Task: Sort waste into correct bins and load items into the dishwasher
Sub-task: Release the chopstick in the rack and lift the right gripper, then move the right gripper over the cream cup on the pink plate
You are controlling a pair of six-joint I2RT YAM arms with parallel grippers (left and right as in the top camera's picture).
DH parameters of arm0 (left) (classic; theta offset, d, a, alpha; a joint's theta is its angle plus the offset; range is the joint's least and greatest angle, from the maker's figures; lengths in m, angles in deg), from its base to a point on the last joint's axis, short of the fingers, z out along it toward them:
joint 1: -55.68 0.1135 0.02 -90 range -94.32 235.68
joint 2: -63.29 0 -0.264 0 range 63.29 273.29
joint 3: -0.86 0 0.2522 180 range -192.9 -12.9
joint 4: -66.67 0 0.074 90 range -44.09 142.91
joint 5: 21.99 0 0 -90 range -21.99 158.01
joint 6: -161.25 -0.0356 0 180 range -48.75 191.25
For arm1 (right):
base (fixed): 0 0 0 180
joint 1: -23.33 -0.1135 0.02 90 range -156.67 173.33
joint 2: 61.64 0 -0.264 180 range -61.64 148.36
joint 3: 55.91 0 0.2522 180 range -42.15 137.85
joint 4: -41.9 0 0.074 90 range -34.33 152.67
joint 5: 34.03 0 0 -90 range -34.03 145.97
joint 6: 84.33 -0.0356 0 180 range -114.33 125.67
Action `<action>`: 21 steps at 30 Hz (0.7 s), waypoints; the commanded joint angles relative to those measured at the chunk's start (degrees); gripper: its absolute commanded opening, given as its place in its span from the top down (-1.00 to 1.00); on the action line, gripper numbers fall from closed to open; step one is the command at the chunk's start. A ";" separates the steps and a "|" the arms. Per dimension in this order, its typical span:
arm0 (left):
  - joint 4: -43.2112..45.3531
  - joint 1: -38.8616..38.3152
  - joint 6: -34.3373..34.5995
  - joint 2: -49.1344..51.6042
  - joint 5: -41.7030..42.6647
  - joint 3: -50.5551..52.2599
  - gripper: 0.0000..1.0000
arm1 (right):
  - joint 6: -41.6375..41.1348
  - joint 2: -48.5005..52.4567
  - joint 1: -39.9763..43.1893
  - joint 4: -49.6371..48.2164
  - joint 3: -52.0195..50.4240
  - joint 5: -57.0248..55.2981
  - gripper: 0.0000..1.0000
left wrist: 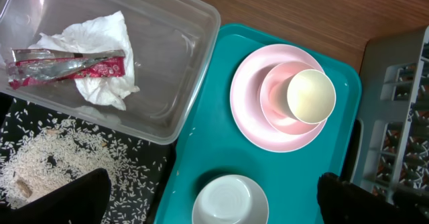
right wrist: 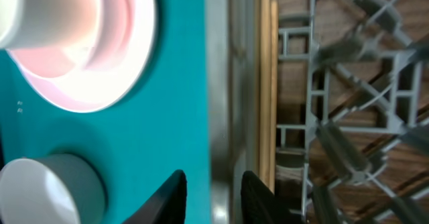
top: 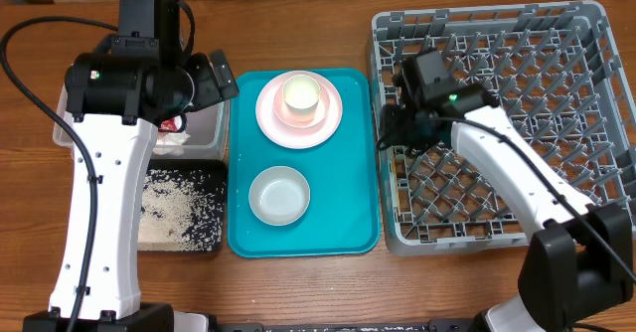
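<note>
As overhead shows, the pink plate point(top: 328, 123), cup point(top: 301, 95) and bowl point(top: 279, 195) sit on the teal tray point(top: 348, 213) beside the rack point(top: 596, 34). Left wrist: the left gripper point(left wrist: 218, 200) has its jaws spread wide; napkin point(left wrist: 100, 29) and wrapper point(left wrist: 67, 66) lie in the clear tub point(left wrist: 181, 49). Right wrist: the right gripper point(right wrist: 214, 190) has its jaws seemingly slightly parted at the rack's wall.

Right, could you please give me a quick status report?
Left pincer wide open, empty; right pincer open at the dish rack edge. Wrapper and napkin in tub, rice in black tray; plate, cup, bowls on teal tray. Chopsticks lie along rack wall.
</note>
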State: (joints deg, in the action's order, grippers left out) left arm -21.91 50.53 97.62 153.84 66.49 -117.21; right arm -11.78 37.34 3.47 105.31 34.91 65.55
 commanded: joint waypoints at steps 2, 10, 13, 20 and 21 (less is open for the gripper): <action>0.04 0.26 -1.09 0.22 0.04 -0.35 -1.00 | 4.09 -2.58 0.20 2.03 9.05 -0.46 0.37; 0.04 0.26 -1.09 0.22 0.04 -0.35 -1.00 | 4.00 -2.75 -2.19 -0.52 10.73 6.03 0.28; 0.04 0.26 -1.09 0.22 0.04 -0.35 -0.99 | 4.04 -2.10 -4.33 -2.73 10.69 5.97 0.28; 0.04 0.26 -1.09 0.22 0.04 -0.35 -1.00 | 12.02 0.04 -10.27 -9.42 10.67 5.86 0.25; 0.04 0.26 -1.09 0.22 0.04 -0.35 -1.00 | 13.33 0.39 -10.97 -10.71 10.67 5.40 0.25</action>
State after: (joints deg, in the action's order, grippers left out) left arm -21.91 50.53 97.60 153.84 66.49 -117.21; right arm -4.48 36.12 -5.42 96.68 44.61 70.80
